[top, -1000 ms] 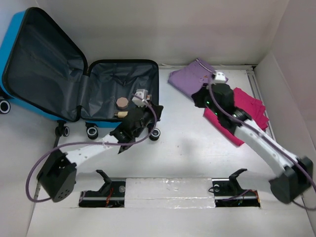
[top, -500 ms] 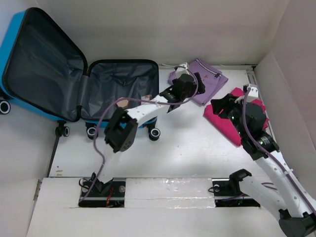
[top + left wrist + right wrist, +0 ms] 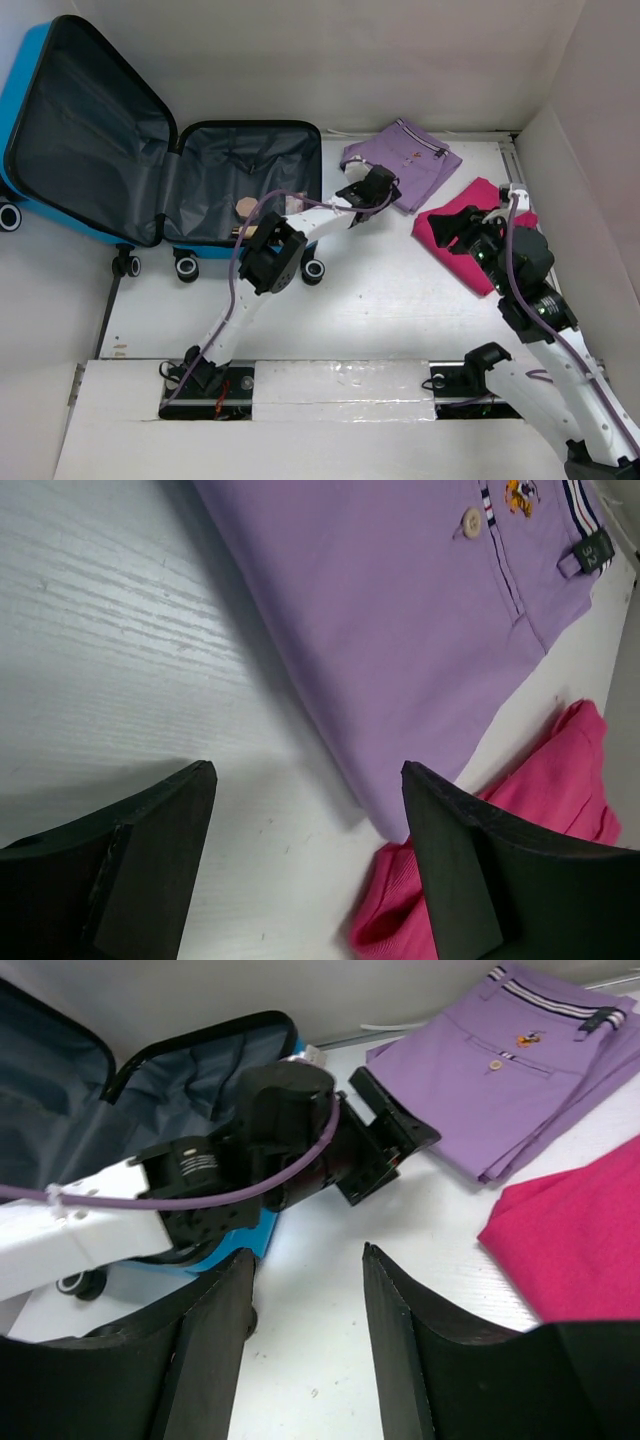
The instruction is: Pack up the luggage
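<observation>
Your left pincer point(image 3: 305, 770) was wide, empty, just beside the purple polo shirt point(image 3: 400, 630); right pincer point(image 3: 305, 1255) wide too, by the pink garment point(image 3: 590, 1240). Open luggage point(image 3: 215, 165) lay at 10 o'clock on the desk point(image 3: 400, 300).

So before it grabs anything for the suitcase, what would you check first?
1. Luggage open with room inside: ok. The lining is mostly bare, with only a few small items in it.
2. Left claw open and empty: ok. Its fingers are spread with nothing between them.
3. Left claw aimed at the purple shirt: ok. The shirt's folded near edge lies just ahead of it.
4. Shirt free of the pink garment: ok. The right wrist view shows bare table between them.
5. Right claw out of the way: ok. It is open, empty and apart from the left arm.
6. Left claw touching the shirt: cannot tell.
</observation>
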Robot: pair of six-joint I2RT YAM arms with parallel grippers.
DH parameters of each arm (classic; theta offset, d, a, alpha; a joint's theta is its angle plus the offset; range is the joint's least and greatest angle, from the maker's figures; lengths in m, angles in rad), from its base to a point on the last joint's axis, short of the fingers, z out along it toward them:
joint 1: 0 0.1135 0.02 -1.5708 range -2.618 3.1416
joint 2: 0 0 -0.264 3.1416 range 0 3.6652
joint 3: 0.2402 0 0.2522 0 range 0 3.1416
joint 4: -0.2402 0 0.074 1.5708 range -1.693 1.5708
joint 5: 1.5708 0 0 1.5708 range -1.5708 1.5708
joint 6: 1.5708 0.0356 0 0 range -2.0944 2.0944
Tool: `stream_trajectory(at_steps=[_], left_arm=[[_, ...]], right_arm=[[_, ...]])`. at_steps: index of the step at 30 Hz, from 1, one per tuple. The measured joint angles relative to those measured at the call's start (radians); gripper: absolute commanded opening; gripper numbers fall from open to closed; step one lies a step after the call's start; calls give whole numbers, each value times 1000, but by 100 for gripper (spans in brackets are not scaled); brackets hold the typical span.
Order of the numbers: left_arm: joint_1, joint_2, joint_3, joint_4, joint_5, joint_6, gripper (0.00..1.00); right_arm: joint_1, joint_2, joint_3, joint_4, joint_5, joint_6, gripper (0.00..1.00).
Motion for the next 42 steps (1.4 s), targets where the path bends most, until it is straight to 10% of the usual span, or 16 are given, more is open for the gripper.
stream_trajectory(at_steps=[16,23,42], left_arm=[[53,212,289,-26,-9,-192,51],[79,252,317,-10,22,-208,0],[140,-5,200,-13,251,453,0]], right_arm=[[0,-38,-2,-21,-80,-6,53],[0,-47,3,-61,-93,-10,53],[4,119,7,98,-142,-15,52]])
